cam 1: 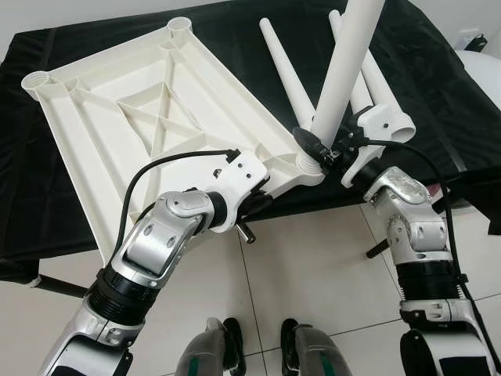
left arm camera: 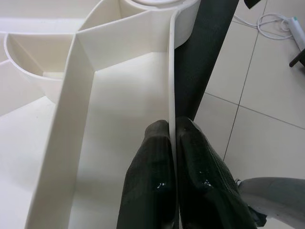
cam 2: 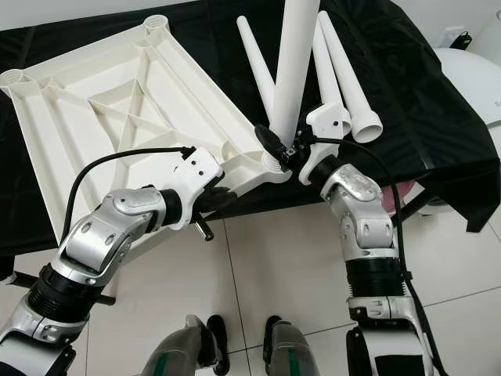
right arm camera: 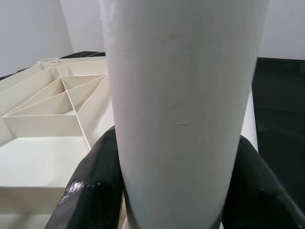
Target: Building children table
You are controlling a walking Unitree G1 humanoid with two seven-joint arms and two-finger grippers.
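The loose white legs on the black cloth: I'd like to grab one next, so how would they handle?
Likely to roll if nudged: the loose legs are smooth round tapered tubes lying on the black cloth. Probably light, since an open end looks hollow. Probably stiff; the leg in the right claw stands straight.

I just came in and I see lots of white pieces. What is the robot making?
It is putting together a little table. The white tabletop lies upside down on a black cloth. The left gripper pinches the tabletop's edge to steady it. The right gripper holds a white leg standing in the right-hand corner socket. Three more legs lie on the cloth, waiting.
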